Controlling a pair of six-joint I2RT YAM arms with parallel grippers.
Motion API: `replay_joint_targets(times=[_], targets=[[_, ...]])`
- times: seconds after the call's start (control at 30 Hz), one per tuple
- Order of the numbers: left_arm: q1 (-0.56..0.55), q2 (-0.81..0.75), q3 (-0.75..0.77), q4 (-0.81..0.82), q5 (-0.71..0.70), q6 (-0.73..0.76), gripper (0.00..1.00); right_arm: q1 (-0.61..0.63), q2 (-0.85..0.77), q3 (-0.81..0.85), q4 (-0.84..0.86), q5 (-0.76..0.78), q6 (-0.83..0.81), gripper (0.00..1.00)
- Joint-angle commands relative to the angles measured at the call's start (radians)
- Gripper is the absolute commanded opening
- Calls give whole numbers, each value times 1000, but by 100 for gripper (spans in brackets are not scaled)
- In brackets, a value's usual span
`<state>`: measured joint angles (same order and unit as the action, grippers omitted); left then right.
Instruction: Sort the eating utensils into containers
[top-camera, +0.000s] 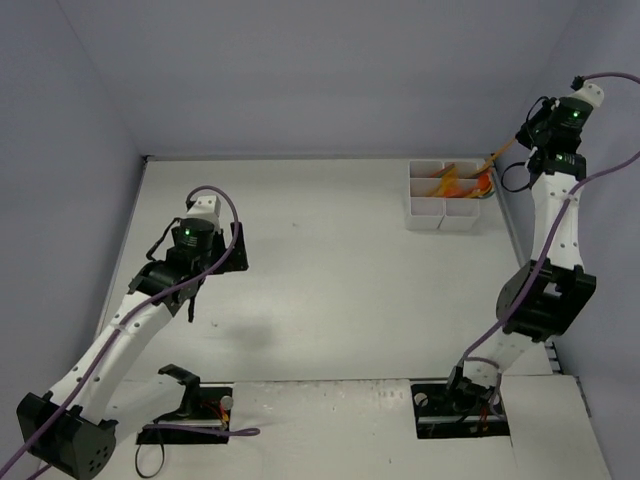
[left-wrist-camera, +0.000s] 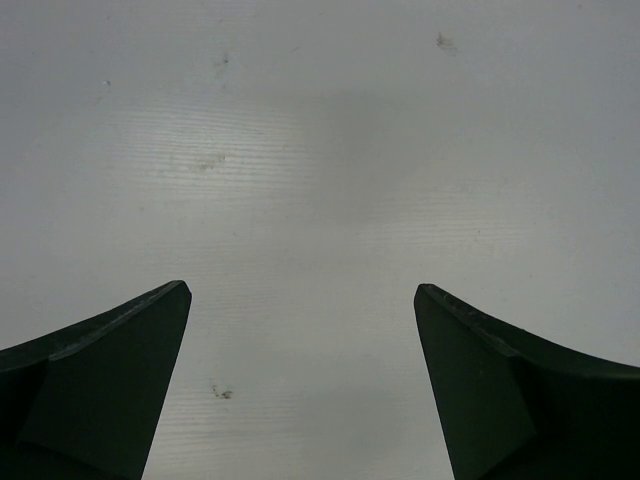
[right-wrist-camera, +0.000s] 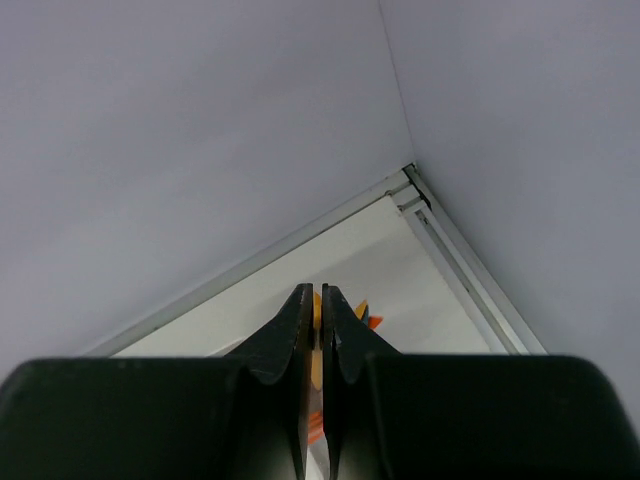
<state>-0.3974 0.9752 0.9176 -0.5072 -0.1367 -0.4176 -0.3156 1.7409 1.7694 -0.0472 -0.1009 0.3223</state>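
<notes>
The right gripper (right-wrist-camera: 318, 292) is clenched on a thin orange utensil (right-wrist-camera: 316, 350). Its wrist camera shows the utensil as a narrow orange strip pinched between two dark fingers that stand almost together. Whether it is a spoon, a fork or a knife cannot be told.

In the overhead view this gripper is raised high over the far right corner of the table (top-camera: 330, 290). The orange utensil slants down and to the left from it toward the white tray (top-camera: 440, 217). The utensil's lower end lies over the far right part of the tray, and whether it touches anything there cannot be told.

The white tray sits on the table in the far right corner, close to the right edge. Thin walls divide it into small square compartments. A cluster of orange and red utensils (top-camera: 462, 184) lies in the compartments on its far right side.

The left gripper (left-wrist-camera: 300, 290) is released. Its two dark fingers (left-wrist-camera: 110, 380) are spread wide, and white table surface shows between them. From above, it hangs well above the left part of the table, about midway between the near and far edges and well apart from the tray.

Pale grey walls (top-camera: 300, 70) rise along the far, left and right edges of the table.
</notes>
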Motion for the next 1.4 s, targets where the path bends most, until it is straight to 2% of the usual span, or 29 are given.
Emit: replay_joint_targets(times=[0.0, 0.2, 0.47, 0.63, 0.87, 1.1, 1.17, 1.37], targets=[[12, -39, -5, -23, -21, 39, 94, 6, 110, 112, 115, 18, 26, 0], [14, -36, -18, -34, -28, 40, 94, 9, 270, 210, 131, -60, 64, 0], [15, -1, 2, -31, -24, 33, 94, 45, 394, 211, 198, -146, 66, 1], [15, 4, 18, -33, -26, 28, 94, 66, 388, 181, 199, -160, 43, 22], [15, -5, 44, -40, -48, 44, 94, 63, 203, 61, 197, -121, -40, 59], [15, -34, 125, -51, -90, 78, 94, 52, -119, -155, 189, -3, -130, 73], [15, -50, 152, -53, -108, 93, 94, 52, -263, -230, 184, 36, -144, 77], [15, -80, 242, -57, -174, 137, 94, 58, -575, -454, 178, 133, -116, 91]])
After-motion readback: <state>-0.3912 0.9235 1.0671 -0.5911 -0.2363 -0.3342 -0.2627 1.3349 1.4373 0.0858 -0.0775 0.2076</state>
